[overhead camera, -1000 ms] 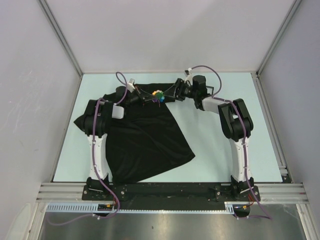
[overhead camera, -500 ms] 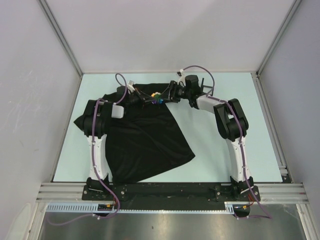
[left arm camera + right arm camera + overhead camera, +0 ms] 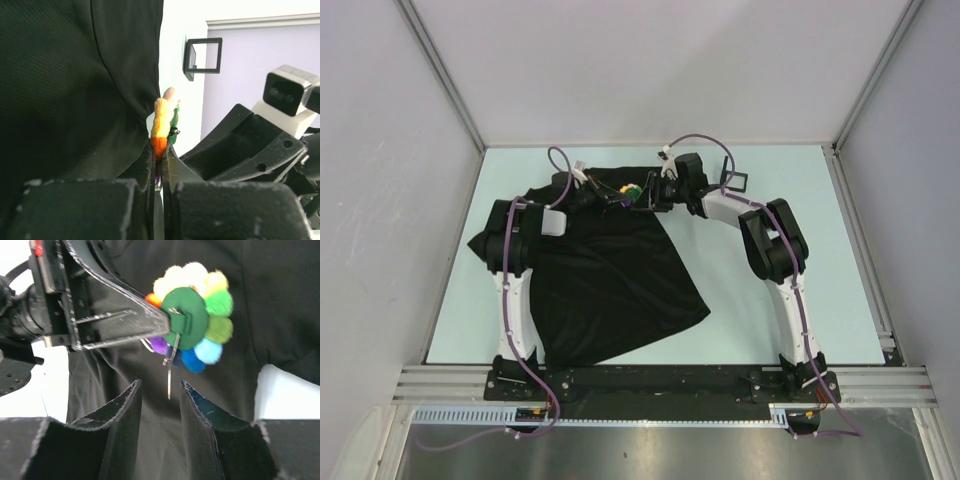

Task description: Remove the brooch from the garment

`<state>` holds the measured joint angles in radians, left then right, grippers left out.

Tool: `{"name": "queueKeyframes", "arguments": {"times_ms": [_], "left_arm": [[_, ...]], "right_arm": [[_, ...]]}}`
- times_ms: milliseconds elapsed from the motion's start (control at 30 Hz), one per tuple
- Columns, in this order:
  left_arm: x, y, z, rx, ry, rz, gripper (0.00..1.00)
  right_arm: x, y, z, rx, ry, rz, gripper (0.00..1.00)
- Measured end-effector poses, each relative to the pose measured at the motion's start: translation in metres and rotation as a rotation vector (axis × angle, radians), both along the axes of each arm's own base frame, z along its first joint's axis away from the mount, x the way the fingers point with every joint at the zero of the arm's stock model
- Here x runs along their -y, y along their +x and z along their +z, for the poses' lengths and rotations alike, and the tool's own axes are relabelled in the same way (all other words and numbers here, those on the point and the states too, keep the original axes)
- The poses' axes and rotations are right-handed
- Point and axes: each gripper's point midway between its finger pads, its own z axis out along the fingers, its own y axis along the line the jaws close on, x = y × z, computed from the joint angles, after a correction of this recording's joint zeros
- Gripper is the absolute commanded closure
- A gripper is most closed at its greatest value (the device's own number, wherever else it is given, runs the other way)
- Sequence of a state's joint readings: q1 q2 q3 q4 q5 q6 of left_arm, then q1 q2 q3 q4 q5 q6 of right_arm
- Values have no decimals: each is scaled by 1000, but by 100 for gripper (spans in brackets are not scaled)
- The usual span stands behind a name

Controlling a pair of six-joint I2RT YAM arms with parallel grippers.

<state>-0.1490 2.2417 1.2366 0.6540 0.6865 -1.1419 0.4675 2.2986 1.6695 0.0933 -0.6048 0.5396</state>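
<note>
The brooch (image 3: 632,190) is a ring of small coloured pompoms on a green felt back (image 3: 192,320). My left gripper (image 3: 160,148) is shut on its orange edge (image 3: 161,131), holding it edge-on above the black garment (image 3: 610,280). A thin metal pin (image 3: 170,376) hangs down from the brooch's back, its tip just between the tips of my right gripper (image 3: 160,386). That gripper is open and touches nothing. In the top view the right gripper (image 3: 646,198) sits right beside the brooch, facing the left gripper (image 3: 618,197). Black cloth (image 3: 280,300) fills the background behind the brooch.
A small black square frame (image 3: 733,182) stands on the pale table (image 3: 790,170) behind the right forearm, also in the left wrist view as the frame (image 3: 204,56). The right wrist's camera housing (image 3: 289,92) is close to the left gripper. Grey walls enclose the table.
The right arm has swung left up to the brooch and its jaws have narrowed. The left gripper has kept its hold in place. The black frame has come into fuller sight.
</note>
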Motion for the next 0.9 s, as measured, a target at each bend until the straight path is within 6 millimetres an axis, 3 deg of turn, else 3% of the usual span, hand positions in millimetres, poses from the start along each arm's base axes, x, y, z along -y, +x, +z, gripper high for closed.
{"name": "queueKeyframes", "arguments": {"times_ms": [467,633,767,900], "left_arm": [[-5,1,1,9,-4,9,100],[-5,1,1,8,-6,10,100],[-5,1,3,10,-9,11,100],[-4,0,4,18,-11,-1,100]], "right_arm": [[-4,-1,-10,-8,-24,18,73],[-8,-3,-19,-23,-27,30,85],[-9,-5,-19,-27,-26,37,100],[-9,-5,-18,-29,-20,37,100]]}}
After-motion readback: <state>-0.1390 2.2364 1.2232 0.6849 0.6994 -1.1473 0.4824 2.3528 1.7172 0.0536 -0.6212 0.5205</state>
